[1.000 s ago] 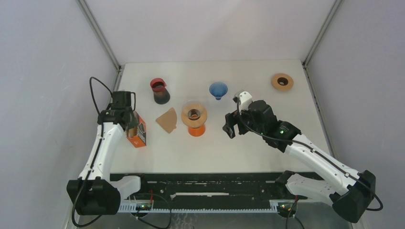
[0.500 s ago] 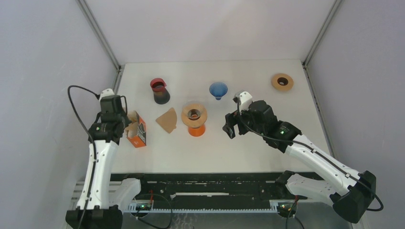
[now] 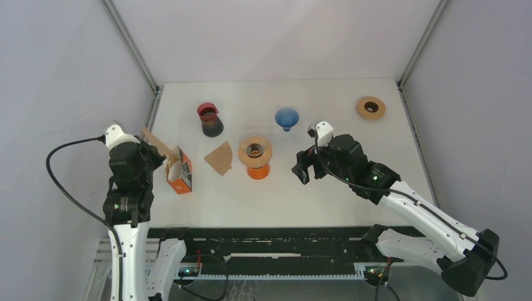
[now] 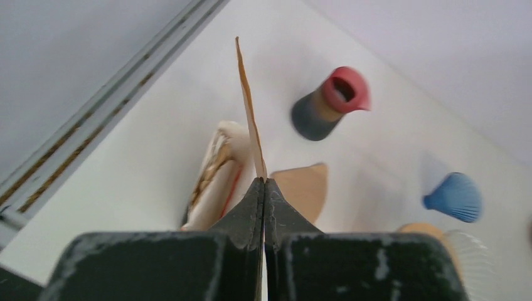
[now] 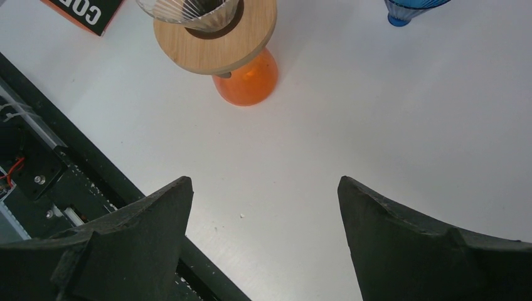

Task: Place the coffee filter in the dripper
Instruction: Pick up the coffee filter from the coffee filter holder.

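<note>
My left end effector (image 4: 263,182) is clamped tight on a brown coffee filter (image 4: 250,106), held edge-up off the worktop (image 3: 326,207) and well left of the dripper (image 3: 255,150). My right end effector (image 5: 263,207) is spread wide and holds nothing, just right of the dripper.

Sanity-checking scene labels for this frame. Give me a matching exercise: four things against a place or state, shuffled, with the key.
Things
1. left jaws
2. right jaws
3. blue cone
4. wooden ring

Place or state
A. far right corner of the table
B. open, over bare table beside the dripper
C. shut on a paper filter
D. far middle, behind the dripper

Pairs: 1-C, 2-B, 3-D, 4-A
</note>
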### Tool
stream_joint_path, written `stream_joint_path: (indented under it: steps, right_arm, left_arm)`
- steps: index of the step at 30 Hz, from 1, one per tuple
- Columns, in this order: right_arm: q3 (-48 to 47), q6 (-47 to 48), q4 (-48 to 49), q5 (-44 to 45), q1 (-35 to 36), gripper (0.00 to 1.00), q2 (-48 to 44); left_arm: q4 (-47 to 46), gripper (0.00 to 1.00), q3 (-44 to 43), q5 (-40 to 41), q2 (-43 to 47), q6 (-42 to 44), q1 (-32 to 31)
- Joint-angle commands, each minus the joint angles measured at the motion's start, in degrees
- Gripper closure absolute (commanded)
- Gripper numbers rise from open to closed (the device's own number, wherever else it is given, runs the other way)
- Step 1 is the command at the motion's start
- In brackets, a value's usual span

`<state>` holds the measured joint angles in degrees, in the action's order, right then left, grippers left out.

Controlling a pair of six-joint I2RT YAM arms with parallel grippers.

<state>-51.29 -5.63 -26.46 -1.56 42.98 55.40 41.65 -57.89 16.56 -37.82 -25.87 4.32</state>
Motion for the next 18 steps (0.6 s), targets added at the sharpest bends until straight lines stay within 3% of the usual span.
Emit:
stream_joint_path:
  steps: [1,10,18]
  right_arm:
    - [-2.1,0.9,3.0,0.0,1.1,0.05,-2.4]
    - [-2.8,2.8,7.8,-0.5,3.3,0.0,-3.0]
    - [-3.6,5.7,14.0,-2.3,4.3,0.0,-0.8]
  left_arm:
    - [-6.1,1.0,-1.9,-9.0,1.2,-4.3,0.4]
    - [-21.2,1.0,2.1,-29.4,0.9,-11.9,0.1]
    - [-33.0,1.0,6.0,-36.0,-2.6,-15.4,-6.8]
